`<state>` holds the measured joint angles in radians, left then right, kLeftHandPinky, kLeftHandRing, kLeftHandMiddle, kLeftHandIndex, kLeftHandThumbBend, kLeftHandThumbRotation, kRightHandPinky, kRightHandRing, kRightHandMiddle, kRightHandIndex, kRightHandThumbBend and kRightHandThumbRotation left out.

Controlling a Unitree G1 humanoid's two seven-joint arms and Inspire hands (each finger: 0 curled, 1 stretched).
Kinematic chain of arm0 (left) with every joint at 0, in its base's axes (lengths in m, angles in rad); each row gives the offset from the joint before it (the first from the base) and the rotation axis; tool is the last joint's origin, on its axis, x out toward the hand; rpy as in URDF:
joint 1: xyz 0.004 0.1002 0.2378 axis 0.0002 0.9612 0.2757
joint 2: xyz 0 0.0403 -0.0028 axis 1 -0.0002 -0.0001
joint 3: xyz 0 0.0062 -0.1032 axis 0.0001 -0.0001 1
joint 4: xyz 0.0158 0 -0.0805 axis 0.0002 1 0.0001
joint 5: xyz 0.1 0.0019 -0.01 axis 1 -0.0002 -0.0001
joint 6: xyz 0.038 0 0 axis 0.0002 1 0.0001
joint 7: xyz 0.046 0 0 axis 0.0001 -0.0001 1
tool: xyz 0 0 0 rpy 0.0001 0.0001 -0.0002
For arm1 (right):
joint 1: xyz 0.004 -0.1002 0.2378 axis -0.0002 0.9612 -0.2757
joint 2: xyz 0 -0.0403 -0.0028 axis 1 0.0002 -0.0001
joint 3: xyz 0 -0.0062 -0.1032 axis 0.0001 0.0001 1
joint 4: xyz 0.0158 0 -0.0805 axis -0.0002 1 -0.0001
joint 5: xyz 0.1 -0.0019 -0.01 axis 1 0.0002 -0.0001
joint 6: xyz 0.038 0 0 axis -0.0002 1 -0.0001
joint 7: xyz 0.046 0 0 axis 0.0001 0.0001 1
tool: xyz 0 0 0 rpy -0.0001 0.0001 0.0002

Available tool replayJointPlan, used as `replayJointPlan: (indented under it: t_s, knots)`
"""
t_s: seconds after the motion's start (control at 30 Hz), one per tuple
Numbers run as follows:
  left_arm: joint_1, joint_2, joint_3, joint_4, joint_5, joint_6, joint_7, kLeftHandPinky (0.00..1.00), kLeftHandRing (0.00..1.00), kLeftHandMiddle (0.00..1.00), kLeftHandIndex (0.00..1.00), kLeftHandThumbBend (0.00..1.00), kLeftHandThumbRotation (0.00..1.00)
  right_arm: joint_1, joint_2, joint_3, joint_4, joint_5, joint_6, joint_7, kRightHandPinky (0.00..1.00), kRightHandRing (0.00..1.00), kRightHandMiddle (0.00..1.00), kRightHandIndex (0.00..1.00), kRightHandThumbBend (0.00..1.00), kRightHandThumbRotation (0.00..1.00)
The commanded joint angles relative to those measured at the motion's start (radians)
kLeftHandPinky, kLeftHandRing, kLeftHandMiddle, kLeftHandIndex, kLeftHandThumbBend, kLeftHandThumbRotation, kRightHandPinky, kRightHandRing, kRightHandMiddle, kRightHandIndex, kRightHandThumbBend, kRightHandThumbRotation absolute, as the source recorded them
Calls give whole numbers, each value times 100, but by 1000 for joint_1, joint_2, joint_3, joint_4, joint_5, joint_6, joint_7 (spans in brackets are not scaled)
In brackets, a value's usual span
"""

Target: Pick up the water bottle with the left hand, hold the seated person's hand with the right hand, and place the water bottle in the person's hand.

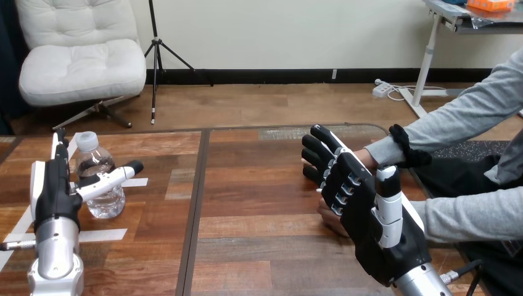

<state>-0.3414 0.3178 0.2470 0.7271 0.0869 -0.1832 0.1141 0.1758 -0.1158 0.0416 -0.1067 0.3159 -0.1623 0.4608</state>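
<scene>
A clear water bottle (98, 180) with a white cap stands upright on the wooden table at the left. My left hand (54, 188) is just to its left, fingers straight and pointing away from me. Its thumb reaches across the near side of the bottle, and the hand is open. At the right, my right hand (358, 200) lies with straight fingers over the person's hand (328, 219). That hand is held up above the table and is mostly hidden beneath mine. I see no finger curled round it.
White tape strips (92, 235) lie on the table around the bottle. A dark seam (197, 203) splits the tabletop between the two hands. The person's grey-sleeved arms (469, 213) come in from the right edge.
</scene>
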Motion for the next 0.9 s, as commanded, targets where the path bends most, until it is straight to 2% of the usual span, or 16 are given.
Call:
replayJointPlan:
  t_s: [0.0,0.43,0.63,0.87]
  knots:
    - [-102,40,-1,17,-5,8,17,99,100,100,100,94,15,-56,6,-4,-40,15,-7,1,100,98,97,96,100,100]
    - [-124,39,0,23,-5,43,46,100,100,100,100,93,15,-54,7,-8,-40,18,-7,0,100,98,97,96,100,100]
    - [-147,38,11,56,-23,49,49,100,100,100,100,94,15,-53,7,-8,-42,20,-8,2,100,98,96,96,100,100]
    - [-167,45,6,82,-25,53,52,100,100,100,100,93,15,-52,6,-8,-45,21,-5,1,100,98,96,96,100,100]
